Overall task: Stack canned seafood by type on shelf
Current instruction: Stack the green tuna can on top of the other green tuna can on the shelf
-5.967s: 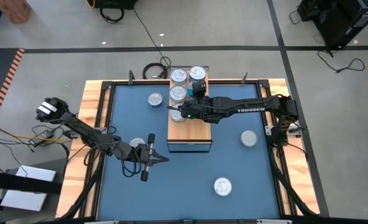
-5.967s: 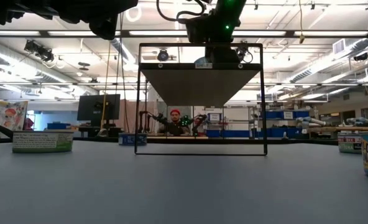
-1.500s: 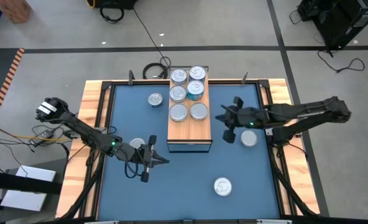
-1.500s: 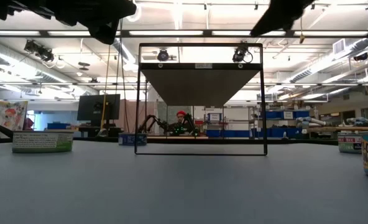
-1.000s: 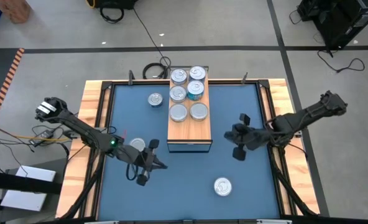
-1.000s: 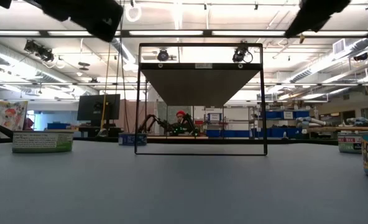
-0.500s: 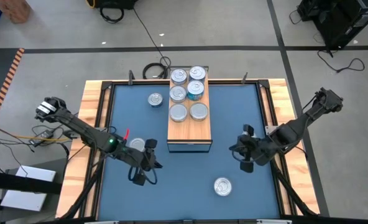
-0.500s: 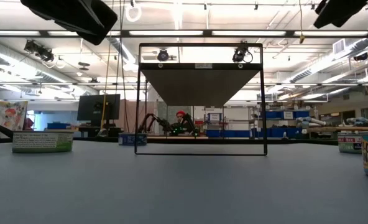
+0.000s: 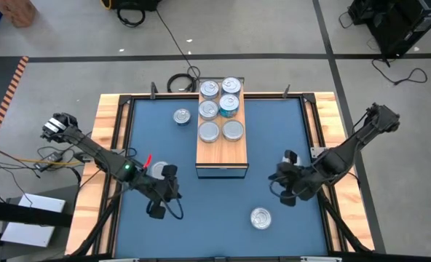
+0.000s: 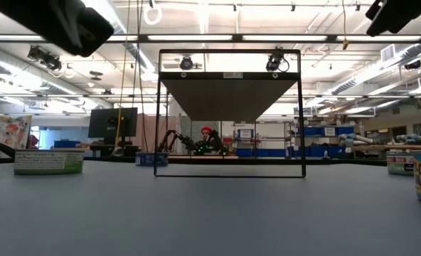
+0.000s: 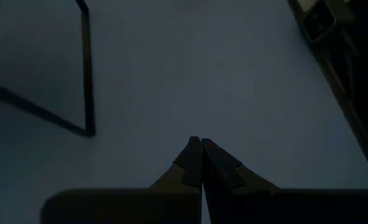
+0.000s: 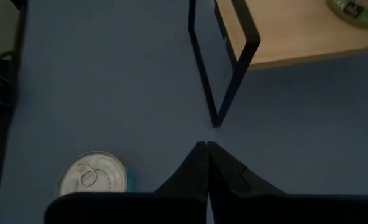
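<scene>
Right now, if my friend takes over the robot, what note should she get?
Left gripper: shut, empty, over the mat near the front left.
Right gripper: shut, empty, over the mat right of the shelf.
Done: six tins show on the shelf.
Left: at least three tins on the mat: one left of the shelf, one at the front, one half hidden by the left arm. Put them on the shelf with their own kind.
</scene>
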Action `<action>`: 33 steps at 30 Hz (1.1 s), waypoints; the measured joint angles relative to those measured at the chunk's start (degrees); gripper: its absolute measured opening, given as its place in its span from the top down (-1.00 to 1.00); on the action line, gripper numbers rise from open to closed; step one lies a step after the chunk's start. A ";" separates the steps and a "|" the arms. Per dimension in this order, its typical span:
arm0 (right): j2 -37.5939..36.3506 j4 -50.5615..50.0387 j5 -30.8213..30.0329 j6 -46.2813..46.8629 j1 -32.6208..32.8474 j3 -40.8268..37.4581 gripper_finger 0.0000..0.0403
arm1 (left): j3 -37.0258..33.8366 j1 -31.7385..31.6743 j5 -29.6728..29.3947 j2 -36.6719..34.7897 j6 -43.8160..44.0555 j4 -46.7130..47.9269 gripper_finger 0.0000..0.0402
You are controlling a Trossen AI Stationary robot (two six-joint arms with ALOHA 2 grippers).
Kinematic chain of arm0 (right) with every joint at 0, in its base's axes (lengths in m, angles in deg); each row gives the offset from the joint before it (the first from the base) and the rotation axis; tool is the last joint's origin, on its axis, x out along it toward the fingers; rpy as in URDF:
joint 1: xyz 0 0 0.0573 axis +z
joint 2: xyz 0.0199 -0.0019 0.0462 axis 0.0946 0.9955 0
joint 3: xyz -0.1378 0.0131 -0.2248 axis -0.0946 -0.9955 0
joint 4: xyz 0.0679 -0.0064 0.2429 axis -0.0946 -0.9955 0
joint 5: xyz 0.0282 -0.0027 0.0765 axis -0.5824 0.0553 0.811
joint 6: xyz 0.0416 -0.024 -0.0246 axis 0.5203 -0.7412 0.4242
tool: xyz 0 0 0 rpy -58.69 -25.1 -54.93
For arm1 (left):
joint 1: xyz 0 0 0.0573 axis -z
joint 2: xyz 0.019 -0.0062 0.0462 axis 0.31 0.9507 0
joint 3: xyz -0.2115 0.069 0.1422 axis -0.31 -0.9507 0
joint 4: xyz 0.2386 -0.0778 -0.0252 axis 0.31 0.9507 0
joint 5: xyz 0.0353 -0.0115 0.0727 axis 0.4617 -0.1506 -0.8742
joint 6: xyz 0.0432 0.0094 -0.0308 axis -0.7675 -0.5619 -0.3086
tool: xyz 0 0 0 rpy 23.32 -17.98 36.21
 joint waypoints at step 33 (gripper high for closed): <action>12.64 -1.68 -0.04 12.66 3.69 0.01 0.56 | -8.50 2.17 -10.08 0.15 26.45 18.18 0.39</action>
